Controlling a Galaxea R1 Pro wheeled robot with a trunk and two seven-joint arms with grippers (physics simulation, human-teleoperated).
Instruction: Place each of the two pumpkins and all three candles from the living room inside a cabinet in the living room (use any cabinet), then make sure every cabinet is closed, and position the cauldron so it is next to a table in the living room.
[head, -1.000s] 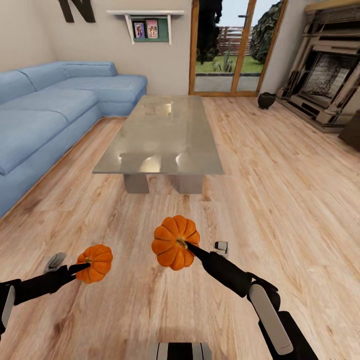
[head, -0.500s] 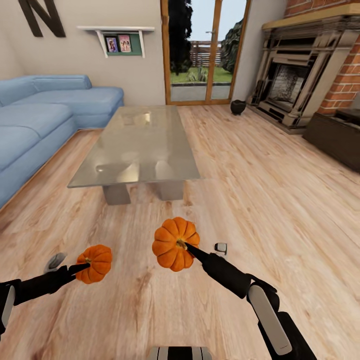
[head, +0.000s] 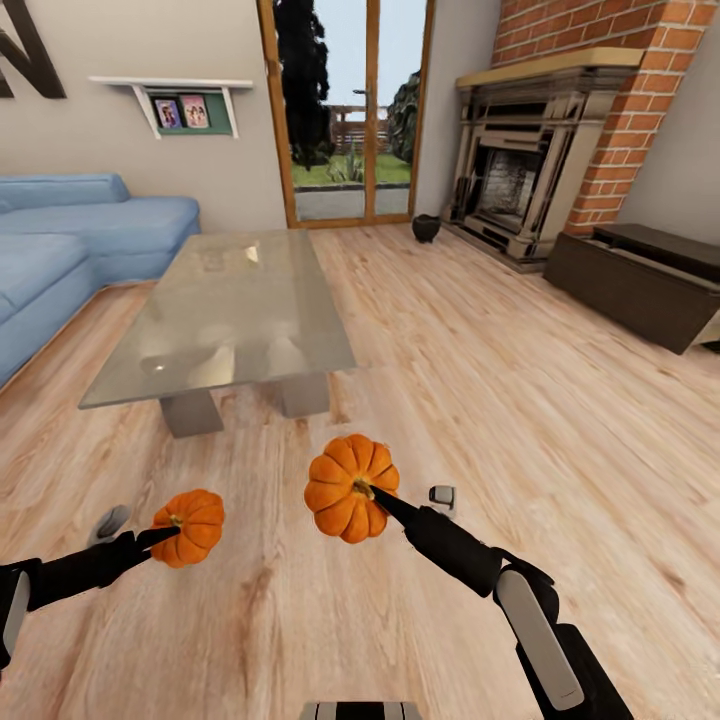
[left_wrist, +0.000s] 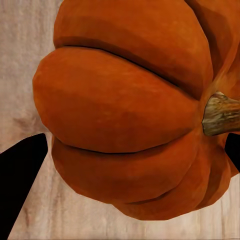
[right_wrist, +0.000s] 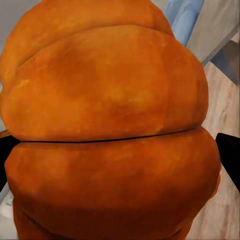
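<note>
Each gripper holds one orange ribbed pumpkin above the wooden floor. My left gripper (head: 168, 533) is shut on the smaller-looking pumpkin (head: 192, 526) at its stem side, seen close up as pumpkin (left_wrist: 125, 115). My right gripper (head: 372, 494) is shut on the other pumpkin (head: 349, 484), which also appears as pumpkin (right_wrist: 110, 135). The grey-topped table (head: 220, 300) stands ahead to the left. A small black cauldron (head: 426, 228) sits on the floor by the fireplace. A low dark-brown cabinet (head: 630, 285) lies along the right wall, its drawer front pulled open. The candles are out of view.
A blue sofa (head: 70, 240) runs along the left. A stone fireplace (head: 510, 185) with a brick chimney is at the back right, beside glass doors (head: 345, 120). Wooden floor (head: 520, 420) stretches between the table and the cabinet.
The whole view has swung to the right, so the camera turned: sofa and table slid left, fireplace and cabinet came in. Both arms hold their pumpkins as before.
</note>
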